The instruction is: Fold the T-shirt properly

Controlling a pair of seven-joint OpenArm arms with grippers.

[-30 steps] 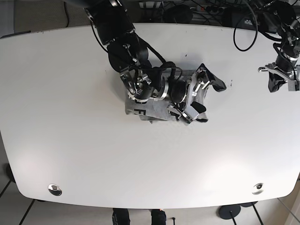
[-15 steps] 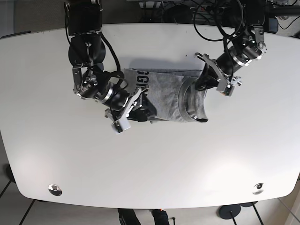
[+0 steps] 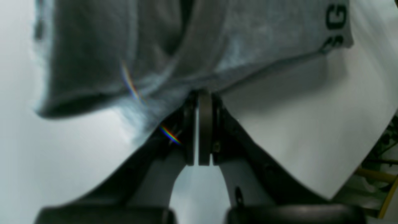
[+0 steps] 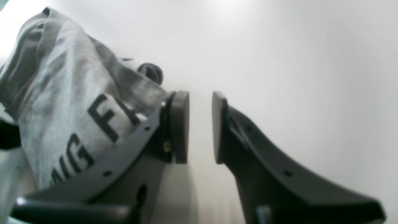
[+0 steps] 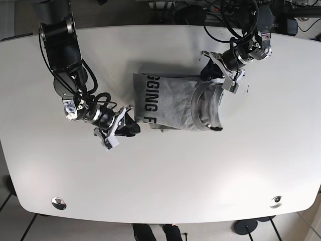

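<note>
- We see the grey T-shirt (image 5: 173, 103) lying half-folded near the middle of the white table (image 5: 160, 181), with its black letters towards the right gripper.
- The left gripper (image 3: 199, 102) has its jaws pressed together, empty, at an edge of the T-shirt.
- The right gripper (image 4: 200, 124) has a narrow gap between its jaws and holds nothing; it is just beside the T-shirt.

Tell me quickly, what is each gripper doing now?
Left gripper: closed, holding nothing, at the T-shirt edge.
Right gripper: nearly closed, holding nothing.
</note>
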